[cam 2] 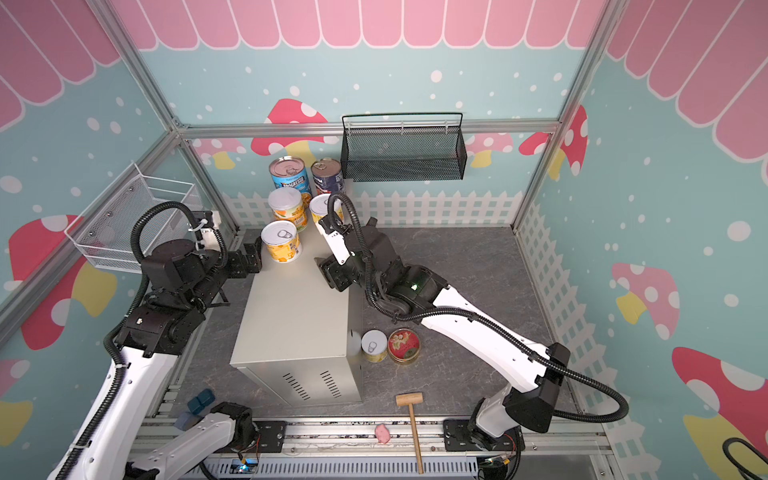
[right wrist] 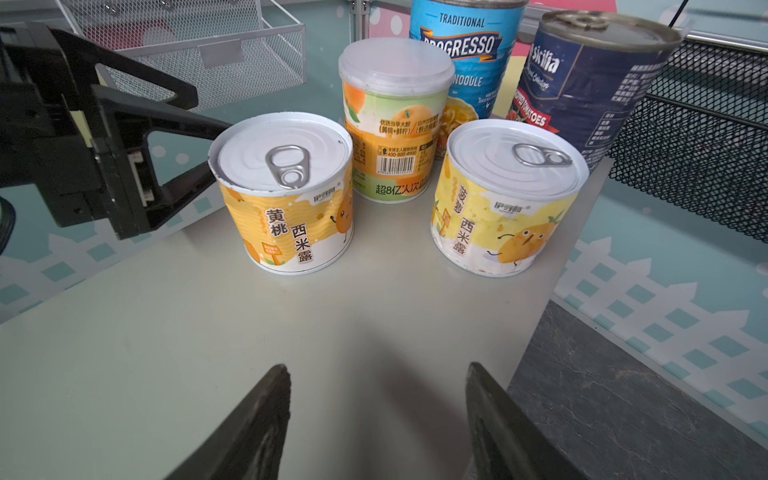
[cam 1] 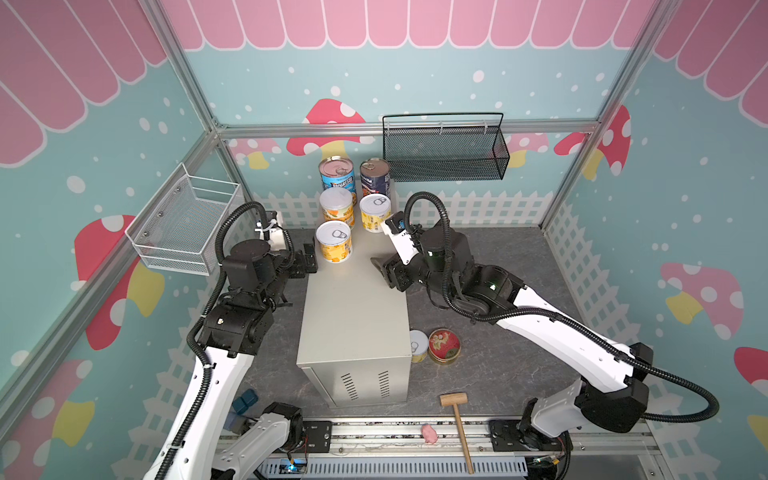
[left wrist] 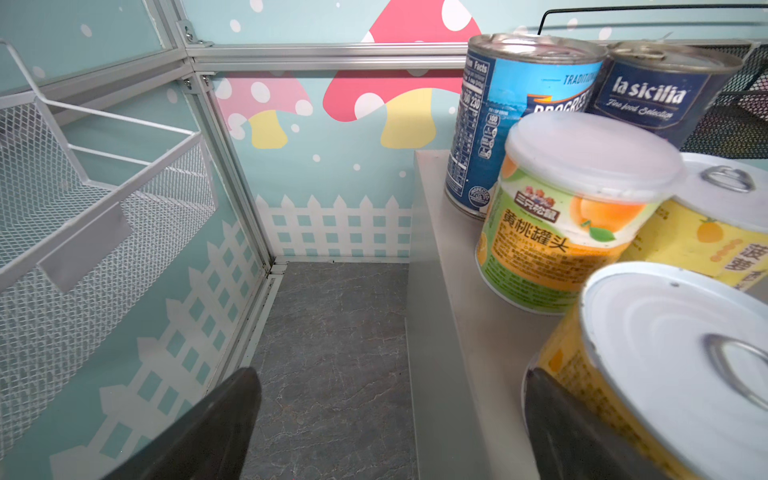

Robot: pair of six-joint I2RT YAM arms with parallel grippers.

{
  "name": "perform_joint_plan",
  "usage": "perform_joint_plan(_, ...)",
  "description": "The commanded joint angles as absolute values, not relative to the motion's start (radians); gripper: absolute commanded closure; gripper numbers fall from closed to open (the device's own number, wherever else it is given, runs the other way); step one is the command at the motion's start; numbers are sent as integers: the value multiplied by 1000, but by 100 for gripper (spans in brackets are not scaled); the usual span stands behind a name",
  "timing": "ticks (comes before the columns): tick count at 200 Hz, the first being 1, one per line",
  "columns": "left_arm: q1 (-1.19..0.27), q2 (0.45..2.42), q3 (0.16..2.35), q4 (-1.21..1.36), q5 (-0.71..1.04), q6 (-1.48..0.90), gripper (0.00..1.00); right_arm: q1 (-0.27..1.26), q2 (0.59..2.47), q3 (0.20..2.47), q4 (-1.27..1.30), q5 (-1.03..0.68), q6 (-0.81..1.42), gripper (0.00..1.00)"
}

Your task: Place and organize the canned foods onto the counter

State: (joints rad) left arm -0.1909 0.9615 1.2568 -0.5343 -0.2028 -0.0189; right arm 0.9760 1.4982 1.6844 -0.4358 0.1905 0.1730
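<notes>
five cans (cam 1: 336, 208) on the counter (cam 1: 353, 316), far end — two cans (cam 1: 419, 345) beside it.

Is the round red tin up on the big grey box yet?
No, the red tin sits down on the floor beside the box, next to a yellow can.

Teal walls (cam 1: 415, 83), pink awning (cam 1: 374, 25), mushroom prints (cam 1: 328, 112), white picket-fence trim (cam 1: 478, 208), grey marbled floor (cam 1: 523, 249), black mesh basket (cam 1: 446, 158) beyond the right claw (right wrist: 378, 370), white wire basket (cam 1: 183, 224) beside the left claw (left wrist: 390, 374)

White arm links (cam 1: 557, 345), black joints (cam 1: 245, 266), ribbed black cable conduits (cam 1: 423, 194)
</notes>
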Motion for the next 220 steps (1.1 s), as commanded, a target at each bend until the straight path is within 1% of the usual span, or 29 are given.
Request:
perform_joint_plan(1,-186,965,1244,-518,-169,-6,1,978,1495,1691,-430,191,172,32)
perform_joint_plan(181,-199,985,1238,-500,-126,-5,1,978,1481,1665,-415,201,178,31)
perform_joint_plan(220,-201,989,1239,-502,-140,-3,1,979,1471,1648,-405,206,181,31)
